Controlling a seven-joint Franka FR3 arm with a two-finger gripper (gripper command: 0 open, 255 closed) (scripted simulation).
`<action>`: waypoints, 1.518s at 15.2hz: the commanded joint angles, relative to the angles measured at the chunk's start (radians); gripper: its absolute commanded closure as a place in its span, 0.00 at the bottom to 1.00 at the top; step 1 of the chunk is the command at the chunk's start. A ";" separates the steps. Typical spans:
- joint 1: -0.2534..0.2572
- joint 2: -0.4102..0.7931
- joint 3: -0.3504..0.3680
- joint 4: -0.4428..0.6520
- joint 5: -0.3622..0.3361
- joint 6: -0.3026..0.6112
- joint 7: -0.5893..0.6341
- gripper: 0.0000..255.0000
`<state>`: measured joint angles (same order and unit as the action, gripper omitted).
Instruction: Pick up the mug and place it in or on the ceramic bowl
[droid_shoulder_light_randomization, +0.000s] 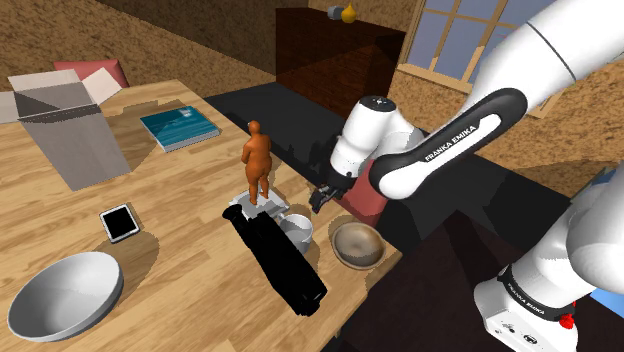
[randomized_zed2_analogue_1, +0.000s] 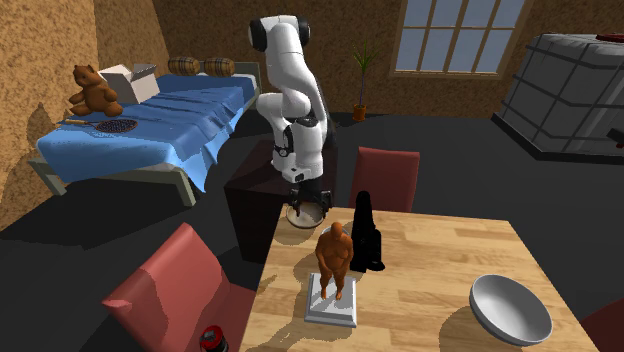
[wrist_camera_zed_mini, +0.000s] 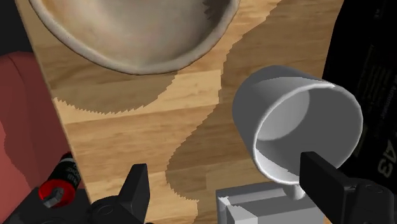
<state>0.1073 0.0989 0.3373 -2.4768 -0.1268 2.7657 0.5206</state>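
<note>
A pale grey mug (droid_shoulder_light_randomization: 297, 228) stands upright on the wooden table (droid_shoulder_light_randomization: 180, 200), between a tall black object (droid_shoulder_light_randomization: 275, 255) and a brown-beige bowl (droid_shoulder_light_randomization: 357, 244) near the table's edge. My gripper (droid_shoulder_light_randomization: 322, 196) hangs open just above and between mug and bowl, holding nothing. In the wrist view the mug (wrist_camera_zed_mini: 296, 121) lies close to the right finger (wrist_camera_zed_mini: 327, 184), and the bowl (wrist_camera_zed_mini: 133, 32) is farther ahead of the open gripper (wrist_camera_zed_mini: 226, 165). In the second exterior view the gripper (randomized_zed2_analogue_1: 305, 205) hovers over the bowl (randomized_zed2_analogue_1: 318, 214).
An orange figurine (droid_shoulder_light_randomization: 257, 160) on a white base (droid_shoulder_light_randomization: 258, 207) stands right behind the mug. A large grey bowl (droid_shoulder_light_randomization: 65, 293), a tablet (droid_shoulder_light_randomization: 120, 223), a teal book (droid_shoulder_light_randomization: 180, 128) and an open box (droid_shoulder_light_randomization: 70, 125) lie farther along the table. Red chairs (randomized_zed2_analogue_1: 385, 178) flank it.
</note>
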 joint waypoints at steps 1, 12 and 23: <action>0.025 0.092 -0.016 0.045 -0.084 0.041 0.083 0.00; 0.156 0.332 -0.142 0.172 -0.247 0.151 0.240 0.00; 0.157 0.332 -0.142 0.172 -0.246 0.151 0.240 1.00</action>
<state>0.2640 0.4304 0.1952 -2.3049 -0.3727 2.9171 0.7604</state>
